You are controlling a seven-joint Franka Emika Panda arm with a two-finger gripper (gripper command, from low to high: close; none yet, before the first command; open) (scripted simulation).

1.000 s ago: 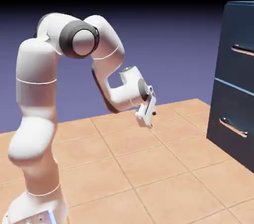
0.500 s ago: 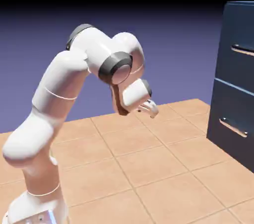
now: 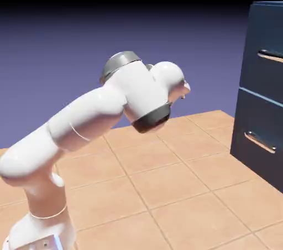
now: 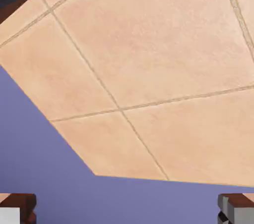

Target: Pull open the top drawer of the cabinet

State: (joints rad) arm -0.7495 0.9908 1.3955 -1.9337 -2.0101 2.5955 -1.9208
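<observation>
The tall, boxy, dark navy cabinet stands at the exterior view's right, its flat-fronted top drawer flush in the body above a similar one, the slim metallic bar handle untouched. The two-finger end effector has its grey tips spread wide with nothing between them, and it is well apart from the cabinet. The hand view looks mostly at tan floor tiles (a dark corner shows at its top left), so the aim seems poor for now. If the arm reached out without turning the hand, the fingers might knock the drawer front or close on air. Coming in too low could catch the lower bar handle instead, and a shallow grip might slip off once pulling starts.
</observation>
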